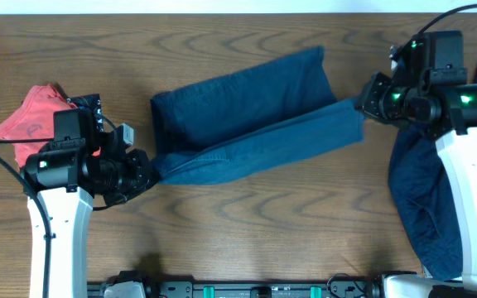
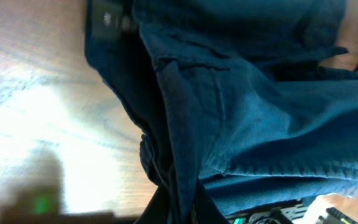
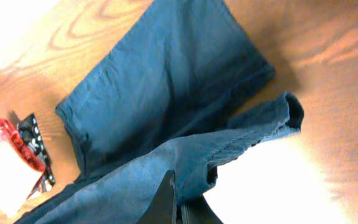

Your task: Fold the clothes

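Note:
A dark navy-blue pair of shorts (image 1: 247, 112) lies across the middle of the wooden table, one half flat, the near layer stretched between my grippers. My left gripper (image 1: 149, 170) is shut on the shorts' left corner; the left wrist view shows the cloth (image 2: 241, 106) pinched between its fingers (image 2: 182, 208). My right gripper (image 1: 361, 106) is shut on the right corner; the right wrist view shows its fingers (image 3: 180, 208) clamped on the hem of the shorts (image 3: 166, 106). A second navy garment (image 1: 421, 199) lies at the right, partly under my right arm.
A red cloth (image 1: 31, 116) lies at the left edge behind my left arm, also seen in the right wrist view (image 3: 17, 146). Bare wooden table (image 1: 288, 223) runs along the front. A rail with dark hardware (image 1: 263, 290) lines the front edge.

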Controlling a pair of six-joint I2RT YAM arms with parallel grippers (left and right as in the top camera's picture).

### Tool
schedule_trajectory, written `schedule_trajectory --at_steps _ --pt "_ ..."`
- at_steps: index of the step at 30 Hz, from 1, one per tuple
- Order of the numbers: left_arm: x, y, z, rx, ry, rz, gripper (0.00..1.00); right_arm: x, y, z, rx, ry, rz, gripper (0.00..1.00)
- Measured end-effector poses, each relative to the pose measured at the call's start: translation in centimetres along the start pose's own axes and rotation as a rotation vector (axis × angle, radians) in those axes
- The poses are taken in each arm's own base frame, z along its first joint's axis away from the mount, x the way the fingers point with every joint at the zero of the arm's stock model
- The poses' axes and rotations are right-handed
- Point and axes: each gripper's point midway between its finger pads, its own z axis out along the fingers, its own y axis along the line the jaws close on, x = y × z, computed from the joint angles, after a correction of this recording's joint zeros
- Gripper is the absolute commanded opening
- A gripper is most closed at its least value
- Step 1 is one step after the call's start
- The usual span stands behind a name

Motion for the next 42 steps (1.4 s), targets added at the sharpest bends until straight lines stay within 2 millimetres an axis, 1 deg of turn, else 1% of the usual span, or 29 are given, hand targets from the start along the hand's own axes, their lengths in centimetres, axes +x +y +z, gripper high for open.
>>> schedule_trajectory --at_steps 2,8,11,14,17,18,20,22,24,25,27,28,29,31,32,33,35,38,40,41,42 --pt "-0.5 -0.3 0.0 0.014 -0.019 0.001 0.06 -0.8 0.2 0.2 -0.005 -0.028 -0.025 0.01" --pt "-4.4 -1.7 -0.4 0.064 -0.174 0.004 0.06 -3.6 1.3 1.0 -0.040 -0.127 -0.099 0.01" --pt "-5.9 -1.8 -0.7 0.057 -0.238 -0.023 0.06 -4.9 2.0 1.7 -0.063 -0.163 -0.139 0.01" --pt "-7.2 -1.4 -0.8 0.029 -0.293 -0.066 0.06 -5.4 2.6 3.8 -0.073 -0.159 -0.176 0.01" --pt "-8.6 -0.9 -0.6 0.004 -0.331 -0.090 0.06 -5.8 2.8 6.7 -0.074 -0.141 -0.196 0.01" --pt "-9.2 -0.7 -0.2 -0.003 -0.338 -0.097 0.06 -6.0 2.7 7.7 -0.073 -0.134 -0.198 0.01" --pt "-10.3 -0.4 0.6 -0.010 -0.341 -0.108 0.06 -6.4 2.7 9.4 -0.077 -0.133 -0.203 0.01" --pt "-11.6 0.1 1.9 -0.024 -0.339 -0.114 0.06 -6.8 2.8 11.4 -0.081 -0.136 -0.214 0.01" --pt "-13.0 0.8 3.6 -0.039 -0.334 -0.124 0.06 -7.3 3.0 13.1 -0.088 -0.149 -0.226 0.01" --pt "-13.6 1.0 4.2 -0.042 -0.337 -0.124 0.06 -7.5 3.1 13.5 -0.091 -0.154 -0.230 0.01" --pt "-15.3 1.5 5.8 -0.044 -0.349 -0.125 0.06 -8.0 3.2 15.1 -0.097 -0.172 -0.242 0.01" --pt "-16.2 1.8 6.6 -0.045 -0.358 -0.123 0.10 -8.4 3.3 16.0 -0.102 -0.186 -0.246 0.02" --pt "-16.8 2.0 7.3 -0.044 -0.362 -0.124 0.15 -8.7 3.4 16.4 -0.108 -0.197 -0.250 0.08" --pt "-18.5 2.6 8.5 -0.050 -0.396 -0.116 0.43 -9.6 3.3 17.9 -0.100 -0.237 -0.258 0.43" --pt "-19.3 3.0 8.9 -0.056 -0.415 -0.121 0.46 -10.2 3.1 18.4 -0.089 -0.259 -0.258 0.45" --pt "-20.0 3.5 9.3 -0.059 -0.428 -0.133 0.47 -10.6 2.8 18.9 -0.080 -0.276 -0.262 0.47" --pt "-20.8 4.1 9.7 -0.056 -0.445 -0.139 0.49 -11.0 2.1 19.5 -0.060 -0.289 -0.260 0.45" --pt "-21.3 4.0 9.4 -0.035 -0.461 -0.136 0.49 -11.0 1.8 19.6 -0.060 -0.282 -0.267 0.41" --pt "-21.1 3.5 9.0 -0.006 -0.454 -0.131 0.49 -10.6 1.9 19.5 -0.071 -0.261 -0.283 0.35" --pt "-20.9 3.2 9.0 0.006 -0.446 -0.129 0.49 -10.1 1.9 19.6 -0.078 -0.237 -0.293 0.30" --pt "-20.5 3.0 9.0 0.016 -0.426 -0.132 0.49 -9.4 1.9 19.6 -0.087 -0.204 -0.303 0.27"
